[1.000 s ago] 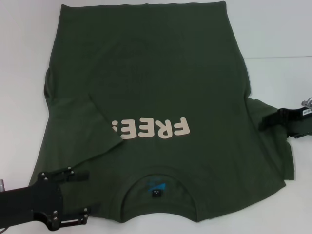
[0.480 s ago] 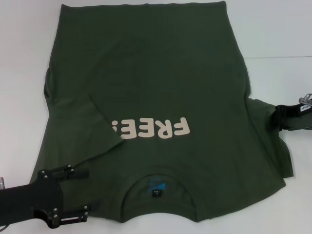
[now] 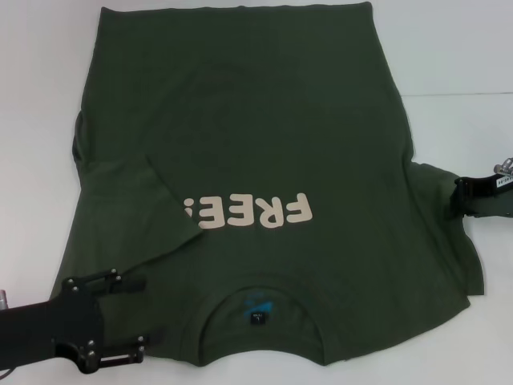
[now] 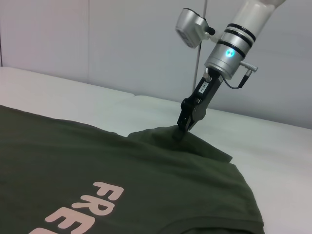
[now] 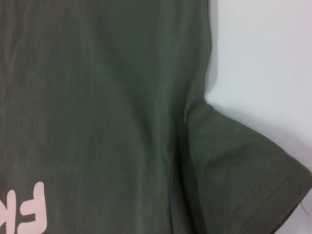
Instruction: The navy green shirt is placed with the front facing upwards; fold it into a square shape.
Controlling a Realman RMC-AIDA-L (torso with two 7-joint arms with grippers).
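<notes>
Two grippers are mine in this scene. My right gripper (image 3: 457, 199) sits at the right edge of the head view, its fingers pinched together on the sleeve of the navy green shirt (image 3: 240, 160). In the left wrist view the same right gripper (image 4: 181, 130) appears right of centre, pointing down from its silver wrist, and its dark tips bite into a small raised peak of cloth at the sleeve's edge, so the fabric there stands up off the white table (image 3: 465, 56). In the right wrist view the sleeve (image 5: 239, 170) spreads over the lower right of the frame, its stitched hem running diagonally, with white table beyond it in the upper right.

My left gripper (image 3: 132, 317) lies in the lower left of the head view, its two black fingers parted, one above the other, over the shirt's near shoulder area. It grips nothing that I can see.

The shirt lies spread across the centre of the table, front up, collar toward the bottom of the head view with its label showing inside. The cream print (image 3: 244, 212) reads upside down from my head camera. On the left side, that sleeve is folded in over the body and covers the print's last character.
</notes>
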